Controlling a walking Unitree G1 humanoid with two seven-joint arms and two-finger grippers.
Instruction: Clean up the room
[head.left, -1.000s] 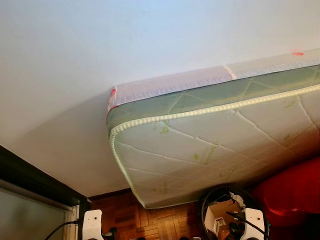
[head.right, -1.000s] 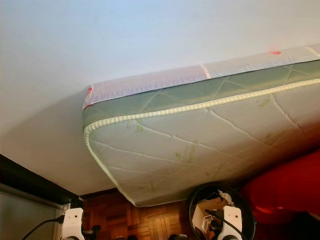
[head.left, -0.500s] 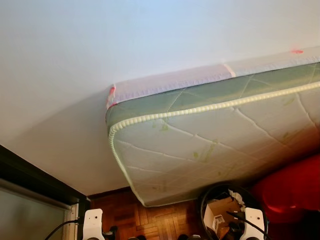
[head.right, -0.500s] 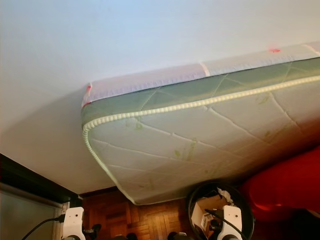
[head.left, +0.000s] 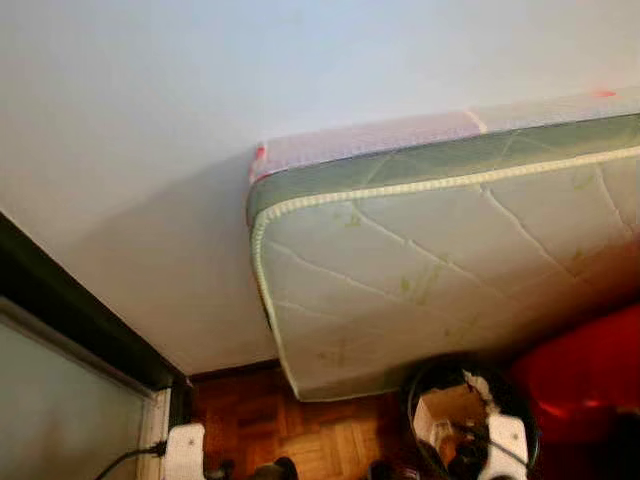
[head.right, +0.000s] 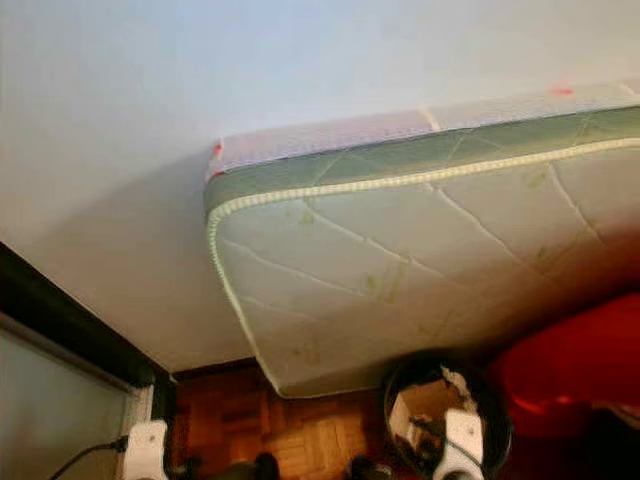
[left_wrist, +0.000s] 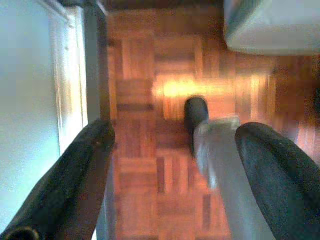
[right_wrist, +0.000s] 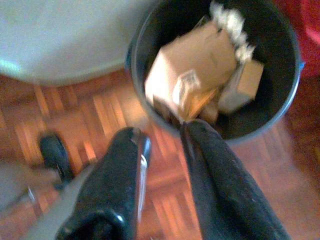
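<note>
The rubbish is the thing here: crumpled cardboard boxes (right_wrist: 192, 75) and a wad of white paper (right_wrist: 227, 22) sit inside a black round bin (right_wrist: 287, 95) standing on the parquet floor (right_wrist: 65, 125), tucked just below the lower edge of a mattress (head.left: 450, 270) that leans against the white wall (head.left: 150, 130). I'd judge the cardboard light and fairly stiff but easily crushed, the paper soft; a flap or a box edge is the sensible place to pinch. The bin itself looks light too, and its rim would take a two-finger grip. One box carries a small white label (right_wrist: 186, 80), but the print is too blurred to read, and I can make out no brand anywhere.

The right gripper (right_wrist: 165, 150) hangs over the near rim of the bin, its two black fingers spread a little and holding nothing. The left gripper (left_wrist: 175, 145) hangs over bare parquet beside a dark door frame (left_wrist: 95, 60), fingers wide apart and empty; a grey leg with a black foot (left_wrist: 196, 112) stands below it. A red bulky thing (head.left: 590, 370) lies against the bin along the mattress's lower edge.
</note>
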